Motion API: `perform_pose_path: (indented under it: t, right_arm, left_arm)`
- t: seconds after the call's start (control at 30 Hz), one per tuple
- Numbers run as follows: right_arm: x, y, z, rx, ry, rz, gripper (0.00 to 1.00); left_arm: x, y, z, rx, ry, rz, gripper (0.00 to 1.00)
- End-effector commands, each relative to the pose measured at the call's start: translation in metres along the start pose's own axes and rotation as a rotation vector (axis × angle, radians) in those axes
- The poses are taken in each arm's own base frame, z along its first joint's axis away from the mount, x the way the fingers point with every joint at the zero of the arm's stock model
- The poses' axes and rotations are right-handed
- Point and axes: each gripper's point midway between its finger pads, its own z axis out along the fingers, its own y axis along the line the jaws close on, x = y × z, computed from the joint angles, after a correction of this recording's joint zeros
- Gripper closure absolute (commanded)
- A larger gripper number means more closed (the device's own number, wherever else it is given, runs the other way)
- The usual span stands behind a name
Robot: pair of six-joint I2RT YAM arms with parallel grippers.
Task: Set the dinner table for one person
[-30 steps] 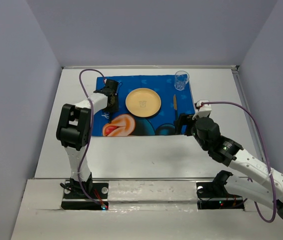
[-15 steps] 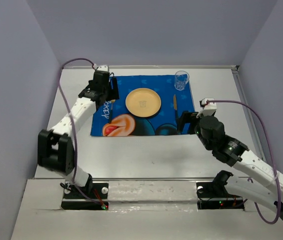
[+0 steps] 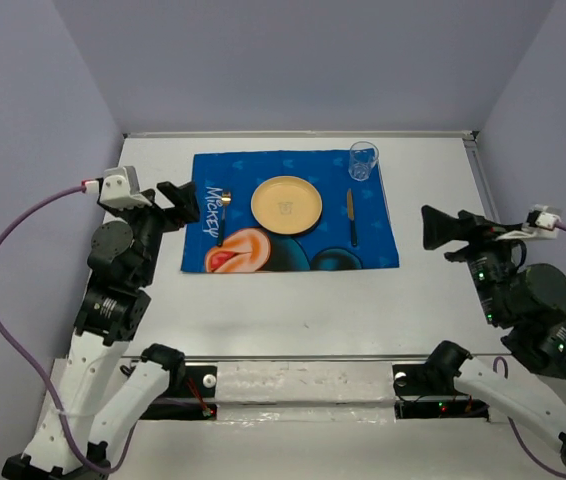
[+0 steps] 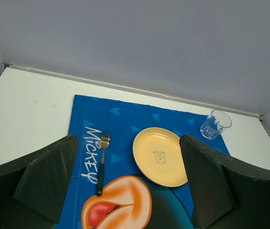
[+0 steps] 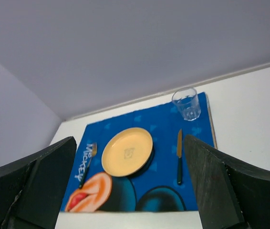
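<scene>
- Top external view: large white matte bench [image 3: 293,300] bears a blue cartoon cloth mat [image 3: 368,245]; round yellow plate [image 3: 286,204] centred, dark-handled fork [image 3: 220,222] and knife [image 3: 352,218] flanking, for a diner.
- Both jaws spread, empty, clear of the setting.

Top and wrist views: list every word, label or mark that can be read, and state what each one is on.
"Mickey": white lettering on the blue mat, running along its left edge beside the fork.
Small emblem at the centre of the plate: too small to read.
No other text can be read in any view.
</scene>
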Motion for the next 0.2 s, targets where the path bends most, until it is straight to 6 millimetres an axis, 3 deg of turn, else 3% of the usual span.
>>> perform_pose_path:
  t: [0.0, 0.17]
  right_arm:
    - [-0.016, -0.012, -0.004, 0.054, -0.048, -0.012, 0.00]
    - [-0.006, -0.002, -0.001, 0.011, -0.017, 0.001, 0.00]
  left_arm:
    - [-0.022, -0.008, -0.022, 0.076, -0.097, -0.026, 0.01]
    - [-0.032, -0.019, -0.041, 0.166, -0.148, -0.039, 0.01]
